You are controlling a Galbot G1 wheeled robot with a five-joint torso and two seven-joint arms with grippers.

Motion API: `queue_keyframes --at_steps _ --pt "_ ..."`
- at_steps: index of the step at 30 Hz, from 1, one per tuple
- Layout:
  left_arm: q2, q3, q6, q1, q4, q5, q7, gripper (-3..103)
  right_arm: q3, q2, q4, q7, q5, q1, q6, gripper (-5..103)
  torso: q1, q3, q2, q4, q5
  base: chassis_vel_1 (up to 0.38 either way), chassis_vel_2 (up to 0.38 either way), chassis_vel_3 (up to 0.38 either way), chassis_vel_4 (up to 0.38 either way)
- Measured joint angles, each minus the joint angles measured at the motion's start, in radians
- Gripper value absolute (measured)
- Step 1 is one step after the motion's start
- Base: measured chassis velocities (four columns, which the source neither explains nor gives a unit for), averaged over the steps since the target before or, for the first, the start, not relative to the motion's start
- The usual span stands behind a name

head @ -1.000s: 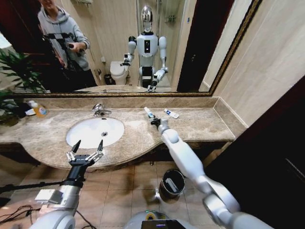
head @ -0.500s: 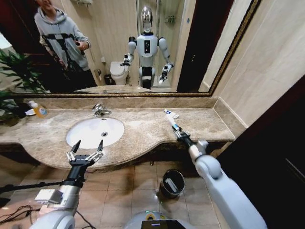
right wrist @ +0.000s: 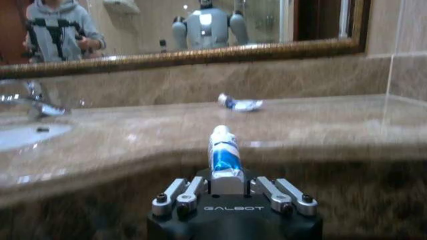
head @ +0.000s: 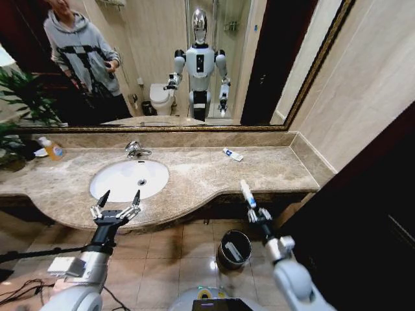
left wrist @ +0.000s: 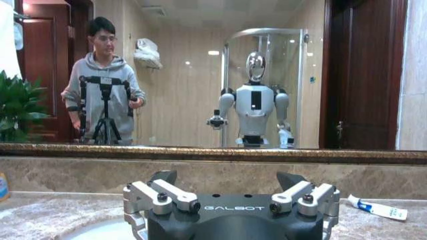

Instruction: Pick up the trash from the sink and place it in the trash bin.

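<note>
Right claw (head: 255,208) pinching a white tube (head: 247,192) had pulled off the surface (head: 194,175), almost above the bin (head: 234,248); left claw (head: 117,206) spread.

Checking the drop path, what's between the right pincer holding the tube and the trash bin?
Nothing: in the head view, the right pincer with its tube has bare floor tile before the trash bin.
</note>
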Motion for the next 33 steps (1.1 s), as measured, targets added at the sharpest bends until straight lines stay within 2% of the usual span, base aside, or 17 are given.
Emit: queue_keyframes --at_steps 4,9,12,13,16,17,20,25,27,33 --pt "0.000 0.000 0.000 0.000 0.000 0.000 0.000 100 -0.015 0.029 -0.080 -0.001 -0.041 -0.033 0.050 27 0.000 0.000 0.000 0.0000 -0.0002 0.000 0.000 0.000 0.000" --pt "0.000 0.000 0.000 0.000 0.000 0.000 0.000 100 -0.023 0.040 -0.190 0.004 -0.064 -0.024 0.071 27 0.000 0.000 0.000 0.0000 -0.0002 0.000 0.000 0.000 0.000" --pt "0.000 0.000 0.000 0.000 0.000 0.000 0.000 100 -0.010 0.046 -0.359 0.044 -0.206 0.043 0.073 27 0.000 0.000 0.000 0.0000 -0.0002 0.000 0.000 0.000 0.000" --pt "0.000 0.000 0.000 0.000 0.000 0.000 0.000 100 -0.010 0.046 -0.359 0.044 -0.206 0.043 0.073 27 0.000 0.000 0.000 0.0000 -0.0002 0.000 0.000 0.000 0.000" --pt "0.000 0.000 0.000 0.000 0.000 0.000 0.000 100 -0.017 0.036 -0.508 0.010 -0.249 0.121 0.017 27 0.000 0.000 0.000 -0.0001 -0.0003 0.000 0.000 0.000 0.000" --pt "0.000 0.000 0.000 0.000 0.000 0.000 0.000 100 -0.017 0.036 -0.508 0.010 -0.249 0.121 0.017 27 0.000 0.000 0.000 -0.0001 -0.0003 0.000 0.000 0.000 0.000" --pt "0.000 0.000 0.000 0.000 0.000 0.000 0.000 100 -0.022 0.040 -0.684 -0.040 -0.304 0.227 -0.019 27 0.000 0.000 0.000 0.0000 0.0001 0.000 0.000 0.000 0.000" --pt "0.000 0.000 0.000 0.000 0.000 0.000 0.000 100 -0.024 0.054 -0.850 -0.103 -0.333 0.330 -0.068 27 0.000 0.000 0.000 0.0000 0.0000 0.000 0.000 0.000 0.000" --pt "0.000 0.000 0.000 0.000 0.000 0.000 0.000 100 -0.025 0.056 -0.871 -0.109 -0.340 0.343 -0.071 27 0.000 0.000 0.000 0.0000 -0.0001 0.000 0.000 0.000 0.000" --pt "0.000 0.000 0.000 0.000 0.000 0.000 0.000 100 -0.024 0.099 -1.091 -0.130 -0.410 0.483 -0.072 27 0.000 0.000 0.000 0.0000 -0.0001 0.000 0.000 0.000 0.000"
